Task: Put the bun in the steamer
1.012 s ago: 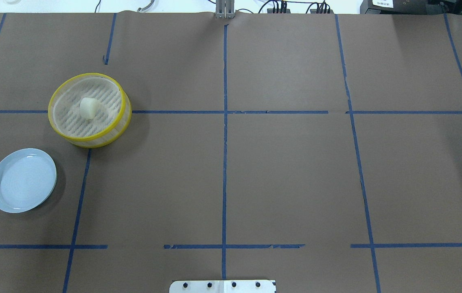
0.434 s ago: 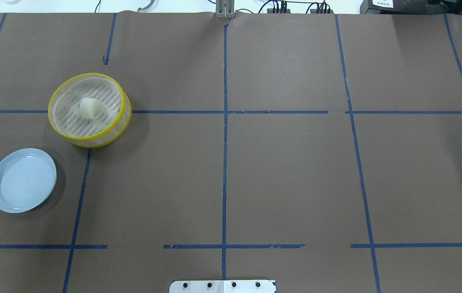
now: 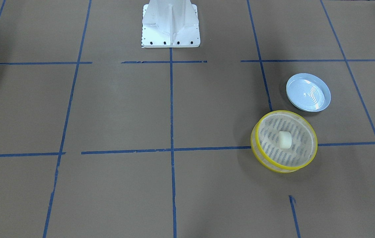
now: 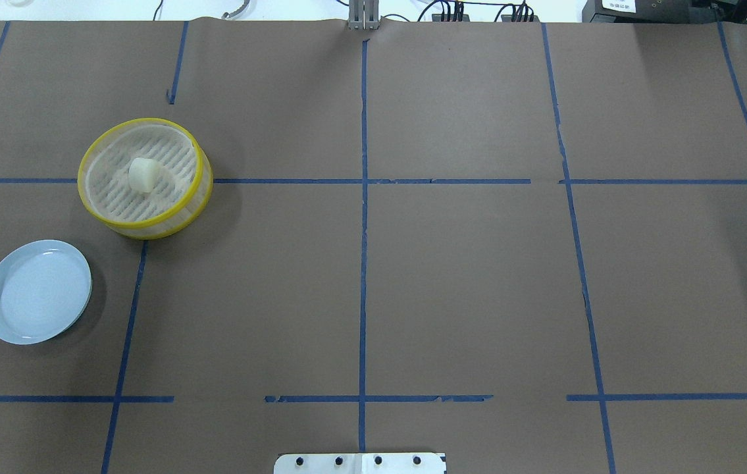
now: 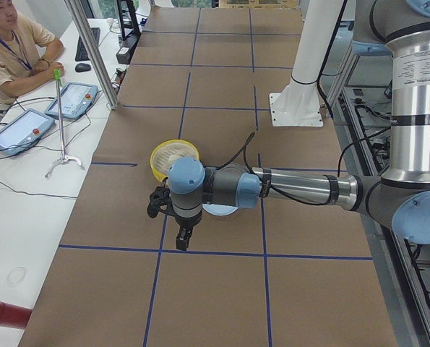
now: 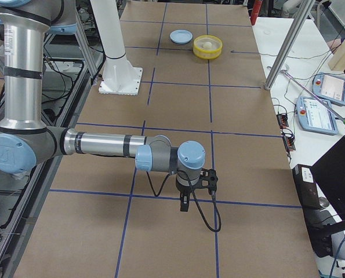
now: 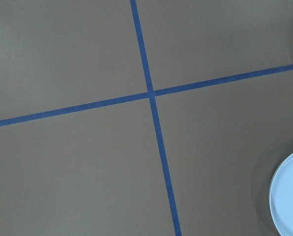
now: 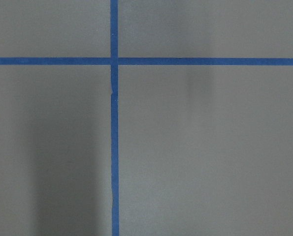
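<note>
The cream-white bun (image 4: 143, 175) sits on the slatted floor of the yellow-rimmed steamer (image 4: 81, 178) at the table's far left; nothing holds it. In the front-facing view the bun (image 3: 285, 139) lies in the middle of the steamer (image 3: 284, 112). The steamer also shows in the exterior left view (image 5: 173, 153) and, small, in the exterior right view (image 6: 207, 46). My left gripper (image 5: 183, 237) hangs near the table's left end, away from the steamer. My right gripper (image 6: 184, 202) hangs over the right end. I cannot tell whether either is open or shut.
A pale blue plate (image 4: 37, 291) lies empty in front of the steamer, toward the robot; its rim shows in the left wrist view (image 7: 291, 196). The robot's white base (image 3: 170, 23) stands at the near middle edge. Blue tape lines cross the brown table. An operator (image 5: 12, 50) sits beyond the far edge.
</note>
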`<state>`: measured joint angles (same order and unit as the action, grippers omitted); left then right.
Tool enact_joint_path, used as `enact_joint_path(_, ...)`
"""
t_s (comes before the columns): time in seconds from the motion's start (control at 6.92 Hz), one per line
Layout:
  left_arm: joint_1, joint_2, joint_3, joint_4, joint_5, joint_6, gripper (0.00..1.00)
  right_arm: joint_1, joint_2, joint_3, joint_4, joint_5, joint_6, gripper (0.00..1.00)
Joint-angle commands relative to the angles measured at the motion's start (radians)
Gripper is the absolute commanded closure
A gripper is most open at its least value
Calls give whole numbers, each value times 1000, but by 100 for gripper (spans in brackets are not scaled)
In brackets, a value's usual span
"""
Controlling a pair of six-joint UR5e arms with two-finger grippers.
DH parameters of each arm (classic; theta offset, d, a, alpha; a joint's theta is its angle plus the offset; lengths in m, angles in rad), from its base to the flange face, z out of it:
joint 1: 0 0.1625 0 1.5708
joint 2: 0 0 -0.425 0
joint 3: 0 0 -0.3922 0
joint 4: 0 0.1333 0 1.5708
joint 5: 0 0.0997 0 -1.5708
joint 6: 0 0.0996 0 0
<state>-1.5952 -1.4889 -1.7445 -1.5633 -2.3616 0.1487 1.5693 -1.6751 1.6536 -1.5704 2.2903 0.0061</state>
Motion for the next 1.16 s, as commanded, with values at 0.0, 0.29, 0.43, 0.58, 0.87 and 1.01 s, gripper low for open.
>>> enact_joint_path(0.0, 1, -1, 3, 0, -1, 0, 0, 0, 0, 0, 0, 0, 0, 0)
enact_joint_path(0.29, 1, 2, 42, 15, -1, 2, 0, 0, 0, 0, 0, 0, 0, 0)
enact_joint_path(0.43, 1, 1, 55, 20, -1, 2, 0, 0, 0, 0, 0, 0, 0, 0)
enact_joint_path(0.58, 0, 6, 56, 32, -1, 2, 0, 0, 0, 0, 1, 0, 0, 0)
enact_joint_path(0.87, -3, -5, 13, 149, 1, 2, 0, 0, 0, 0, 0, 0, 0, 0)
enact_joint_path(1.01, -2, -11, 19, 147, 1, 2, 0, 0, 0, 0, 0, 0, 0, 0)
